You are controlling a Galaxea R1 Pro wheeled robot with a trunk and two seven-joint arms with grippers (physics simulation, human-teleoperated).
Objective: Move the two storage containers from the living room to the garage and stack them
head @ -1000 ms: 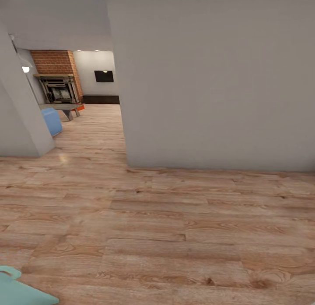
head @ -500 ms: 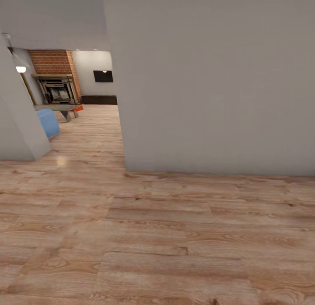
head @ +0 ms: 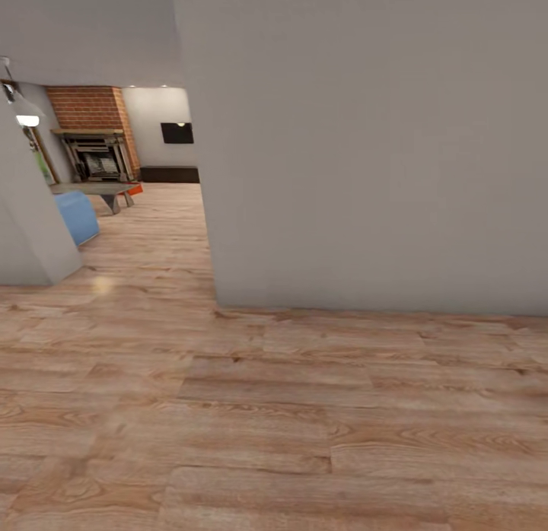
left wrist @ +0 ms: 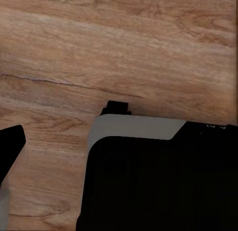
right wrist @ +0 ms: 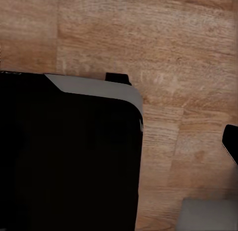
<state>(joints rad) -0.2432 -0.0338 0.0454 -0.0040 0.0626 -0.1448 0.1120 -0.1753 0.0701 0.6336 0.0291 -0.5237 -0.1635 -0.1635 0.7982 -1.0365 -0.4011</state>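
The floor (head: 274,409) is light wood plank with strong swirling grain and darker knots, its finish satin rather than glossy, catching one soft pale patch of reflected light near the corner of the left wall. The big wall (head: 365,151) ahead is plain matt plaster or paint, smooth and grey-white, with no texture showing. Far down the room the fireplace (head: 91,128) is rough red brick around a dark, metal-looking insert. The sofa (head: 76,215) end looks like soft blue cloth. Under each wrist, the robot's base (left wrist: 158,176) shows matt black panels edged with smooth pale grey plastic.
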